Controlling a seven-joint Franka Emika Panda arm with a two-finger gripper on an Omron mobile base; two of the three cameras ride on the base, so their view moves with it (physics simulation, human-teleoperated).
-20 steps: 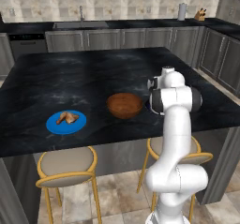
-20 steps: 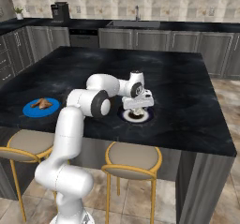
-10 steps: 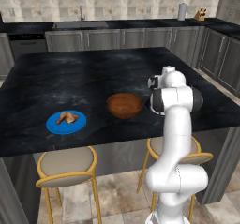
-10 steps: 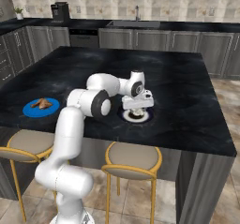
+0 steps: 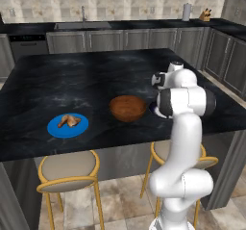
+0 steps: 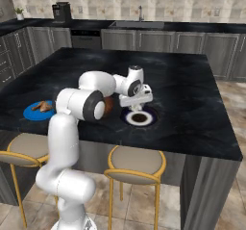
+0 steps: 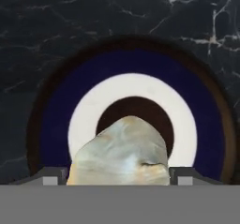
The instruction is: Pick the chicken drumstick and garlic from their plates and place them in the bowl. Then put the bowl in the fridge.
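The gripper (image 7: 119, 178), clamped on the garlic (image 7: 121, 153), holds it above the navy plate (image 6: 138, 118), evidently for carrying left to the bowl (image 5: 127, 108).

arm: white Franka arm bent forward, wrist pointing down | gripper (image 6: 136, 102): two small dark fingertips (image 7: 51, 176) closed around whitish-cream garlic bulb (image 7: 121, 153), held aloft
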